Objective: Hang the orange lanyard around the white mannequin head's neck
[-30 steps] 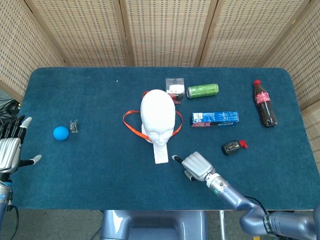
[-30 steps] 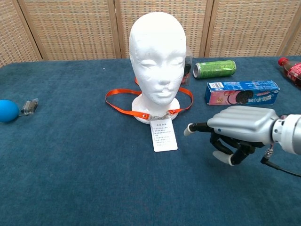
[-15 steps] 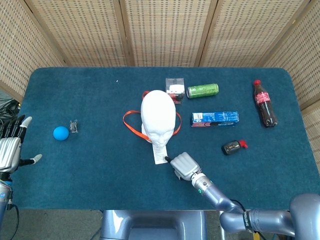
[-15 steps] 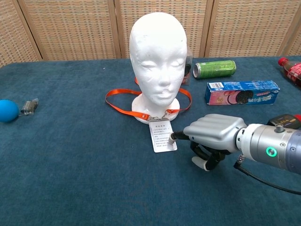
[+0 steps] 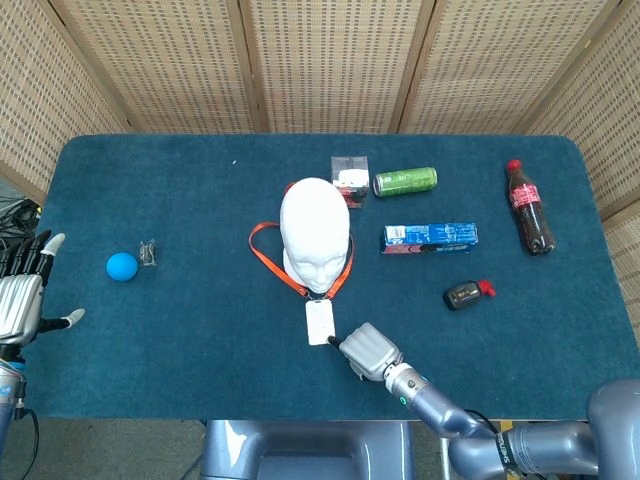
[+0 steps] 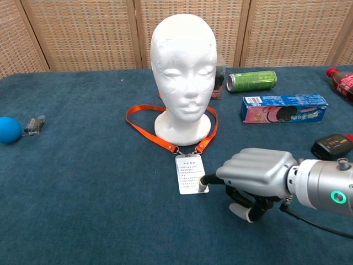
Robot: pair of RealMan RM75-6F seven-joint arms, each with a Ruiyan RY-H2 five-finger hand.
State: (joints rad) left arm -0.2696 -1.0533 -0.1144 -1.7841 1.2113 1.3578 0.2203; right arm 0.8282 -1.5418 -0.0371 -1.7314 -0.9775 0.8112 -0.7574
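Orange lanyard (image 6: 144, 132) lying as a loop on the table (image 6: 83, 210) around the base of the white mannequin head (image 6: 183, 61), which stands upright near the table's middle. The strap passes behind the base and its two ends meet at a clip in front, from which a white badge card (image 6: 190, 174) lies flat on the cloth. In the head view the loop (image 5: 268, 262) bulges out to the left of the base and runs closer on the right. The loop encircles the neck's foot, so the hanging appears essentially done; what seems left is only pulling the card further toward the front to draw the strap snug.

Right hand (image 6: 258, 175): low over the table just right of the card, one fingertip (image 6: 204, 180) touching the card's lower right corner, the remaining fingers curled under; it presses rather than grasps, and holds nothing. Left hand (image 5: 20, 298): at the far left edge in the head view, off the table, fingers spread, empty.

Surrounding items: blue ball (image 6: 9, 130) and a small dark clip (image 6: 34, 125) at left; green can (image 6: 252, 81), long blue box (image 6: 283, 108), red-capped bottle (image 5: 528, 207) and a small black bottle with a red cap at right.
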